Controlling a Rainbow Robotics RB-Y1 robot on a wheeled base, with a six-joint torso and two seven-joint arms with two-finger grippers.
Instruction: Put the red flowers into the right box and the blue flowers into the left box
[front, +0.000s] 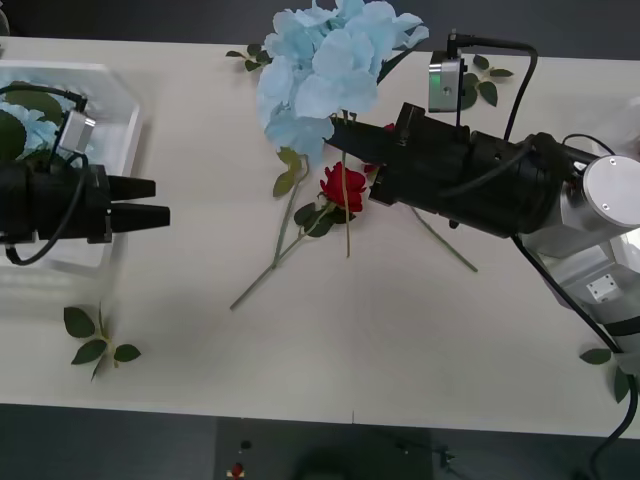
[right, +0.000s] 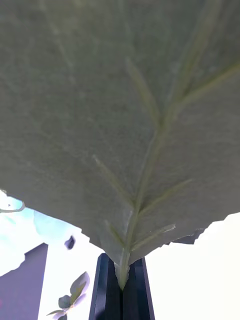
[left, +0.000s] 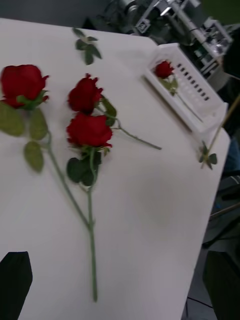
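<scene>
Front view: right gripper (front: 345, 135) clamped on blue flowers (front: 325, 65), pale petal cluster lifted near table's (front: 400, 340) far edge; red flowers (front: 343, 187) mid-table; left gripper (front: 155, 202) open beside left box (front: 120, 100).

Right wrist view: leaf (right: 125, 125) pinched between black fingers (right: 107, 290).

Left wrist view: three roses on table, a fourth in right box (left: 192, 95) at a corner.

No legible text, labels, brand marks, numbers or signs on any surface in view.
</scene>
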